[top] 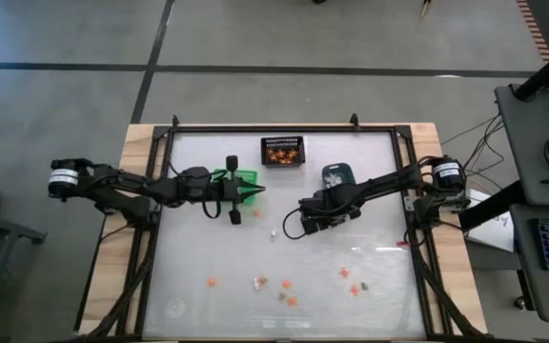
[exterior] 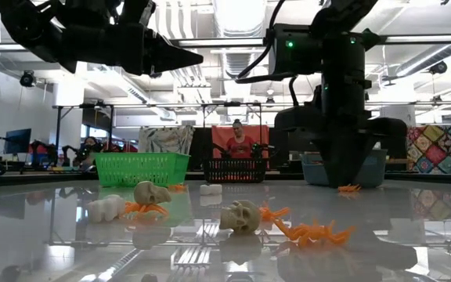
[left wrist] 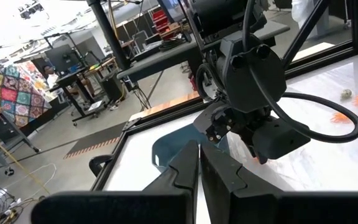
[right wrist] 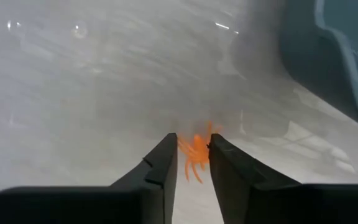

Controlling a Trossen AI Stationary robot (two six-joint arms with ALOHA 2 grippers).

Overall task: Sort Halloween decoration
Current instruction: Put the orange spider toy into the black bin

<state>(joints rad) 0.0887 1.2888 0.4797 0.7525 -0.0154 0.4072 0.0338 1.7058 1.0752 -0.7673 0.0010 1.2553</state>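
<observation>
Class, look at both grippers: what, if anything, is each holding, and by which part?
Right gripper is still closing around a small orange spider, legs sticking out. Left gripper is shut and holds nothing.

2 matte-black jointed arms (top: 160,188) with looping black cables and silver-capped bases.

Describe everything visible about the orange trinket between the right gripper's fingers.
The orange spider trinket is a small bright piece with thin splayed legs, plastic by the look of it. It lies on the glossy white tabletop near the blue-grey bin. The right gripper is down over it, its two dark fingers flanking it closely on both sides. Whether the fingers already touch it cannot be told.
</observation>
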